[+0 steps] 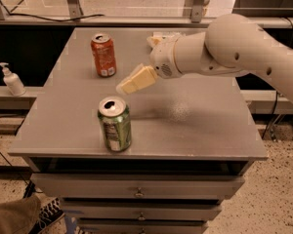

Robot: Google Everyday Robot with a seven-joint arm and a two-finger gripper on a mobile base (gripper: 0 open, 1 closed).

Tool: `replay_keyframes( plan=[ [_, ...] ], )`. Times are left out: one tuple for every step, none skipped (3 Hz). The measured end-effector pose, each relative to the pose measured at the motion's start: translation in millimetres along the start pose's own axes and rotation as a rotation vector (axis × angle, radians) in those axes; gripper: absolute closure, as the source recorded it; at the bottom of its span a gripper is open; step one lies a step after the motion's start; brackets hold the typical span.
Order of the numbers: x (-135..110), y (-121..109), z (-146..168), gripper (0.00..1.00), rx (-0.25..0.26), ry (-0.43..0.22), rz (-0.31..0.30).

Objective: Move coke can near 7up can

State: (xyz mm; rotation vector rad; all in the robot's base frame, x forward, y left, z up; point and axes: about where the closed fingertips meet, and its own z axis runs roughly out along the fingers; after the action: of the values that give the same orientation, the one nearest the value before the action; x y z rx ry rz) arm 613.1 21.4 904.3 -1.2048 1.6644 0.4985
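While the coke can (103, 55) is stood upright at the back of the surface (205, 126), the gripper (135, 80) is held in the air near it, and it is open.

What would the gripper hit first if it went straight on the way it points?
Probably the table top. The gripper hangs mid-table, pointing down-left through the gap between the red can and the green can. Depth is unclear, so neither can is ruled out.
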Motion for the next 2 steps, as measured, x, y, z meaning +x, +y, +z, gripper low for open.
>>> replay_keyframes(
  plan=[
    [-9, -14, 35, 0.0, 0.019, -0.089, 0.04],
    [-14, -18, 71, 0.0, 0.022, -0.166, 0.096]
  ],
)
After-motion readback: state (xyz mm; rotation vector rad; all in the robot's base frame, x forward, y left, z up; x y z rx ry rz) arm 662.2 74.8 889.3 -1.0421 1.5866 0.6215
